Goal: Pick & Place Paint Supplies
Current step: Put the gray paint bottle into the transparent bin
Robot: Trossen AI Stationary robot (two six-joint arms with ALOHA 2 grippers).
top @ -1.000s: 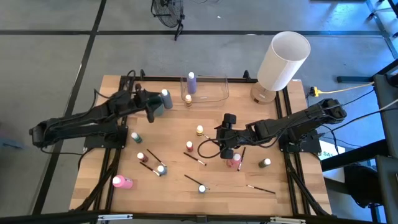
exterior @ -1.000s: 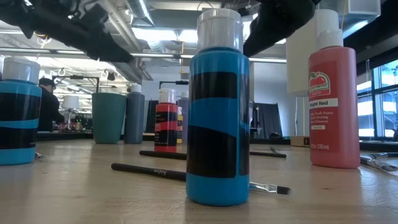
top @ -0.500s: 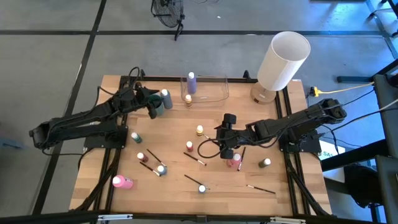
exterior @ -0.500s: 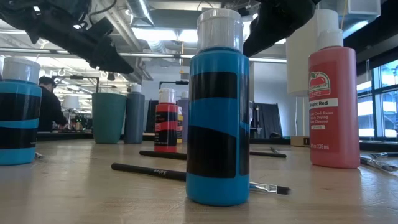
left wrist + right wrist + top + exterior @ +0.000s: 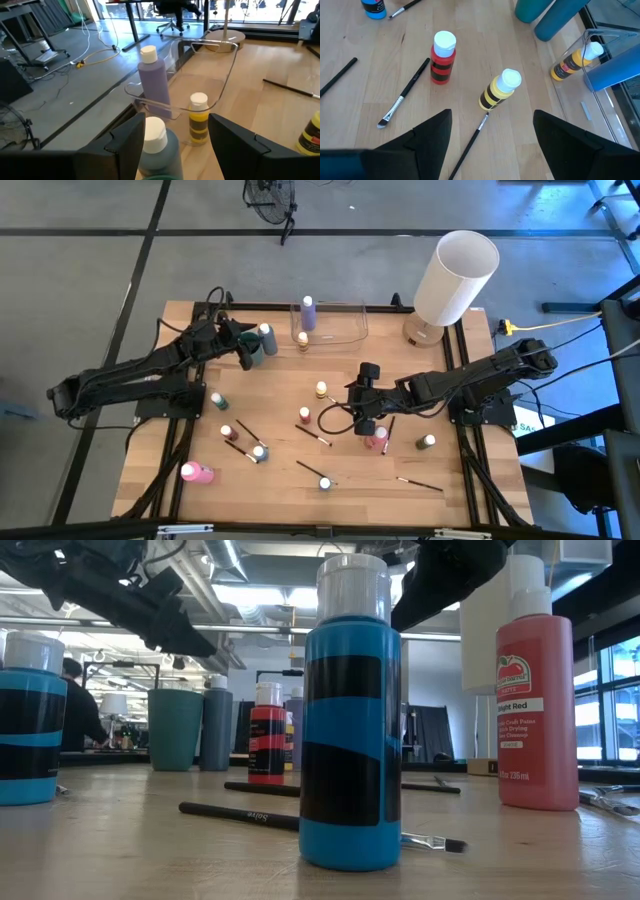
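Observation:
A tall grey-green bottle (image 5: 159, 150) with a white cap stands at the table's far left (image 5: 266, 338), its bottom on the wood (image 5: 216, 725). My left gripper (image 5: 247, 348) comes at it almost level and is open. In the left wrist view the bottle shows between the fingers, close to one, with a gap to the other. Beyond it the clear container (image 5: 210, 75) holds a lilac bottle (image 5: 155, 85) and a yellow one (image 5: 199, 117). My right gripper (image 5: 360, 402) hangs open over mid-table, above a brush (image 5: 470, 145), a yellow bottle (image 5: 497, 90) and a red one (image 5: 443, 60). My left gripper has the grey-green bottle beyond and below its fingers. The fingers' lower parts and the bottle's body lie below the edge of the wrist view, but neither finger touches it.
A wider teal cylinder (image 5: 175, 730) stands next to the grey-green bottle. A large white cylinder (image 5: 455, 275) stands at the far right. Small bottles and brushes lie scattered over the near half, among them blue ones (image 5: 350, 730) and two upright pink ones.
My left arm has swung a little toward the table's far edge and the container, then kept still. The grey-green bottle and the teal cylinder stand where they were.

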